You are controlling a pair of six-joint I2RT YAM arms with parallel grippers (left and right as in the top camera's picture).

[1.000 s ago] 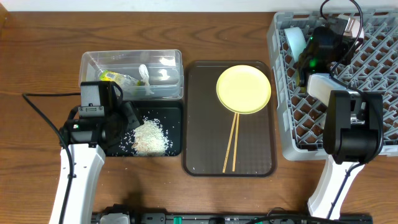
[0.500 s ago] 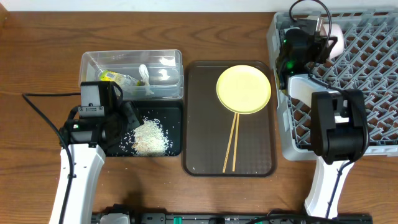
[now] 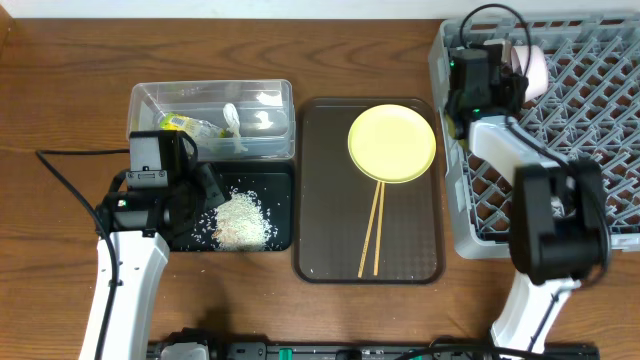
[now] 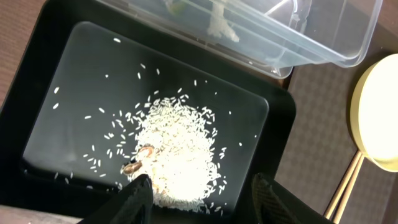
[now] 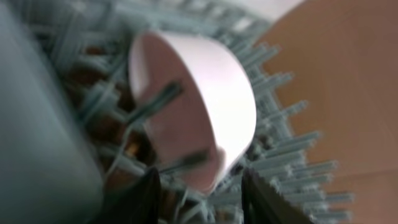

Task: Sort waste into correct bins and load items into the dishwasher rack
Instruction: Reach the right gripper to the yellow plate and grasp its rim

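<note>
My left gripper (image 3: 205, 195) hangs open and empty over the black tray (image 3: 282, 175), by the rice pile (image 3: 241, 221); in the left wrist view the gripper (image 4: 202, 200) is at the tray's near edge (image 4: 37, 74), just short of the rice (image 4: 177, 158). The clear tub (image 3: 140, 100) holds the green-and-white wrapper (image 3: 180, 124) and a white scrap (image 3: 232, 118). The yellow plate (image 3: 392, 143) and chopsticks (image 3: 372, 232) lie on the brown tray (image 3: 325, 220). My right gripper (image 3: 497, 82) is open at the grey rack's (image 3: 590, 120) back left, beside the pale pink bowl (image 3: 533, 70) lying on its side (image 5: 205, 106).
In the right wrist view a pale blue-grey surface (image 5: 37, 130) fills the left side, and I cannot tell what it is. The plate's rim (image 4: 373, 118) and the tub (image 4: 298, 31) show in the left wrist view. Bare wooden table (image 3: 60, 80) surrounds everything.
My right arm has swung left across the rack's back, and the pale pink bowl now shows beside its gripper. The left arm has not moved.
</note>
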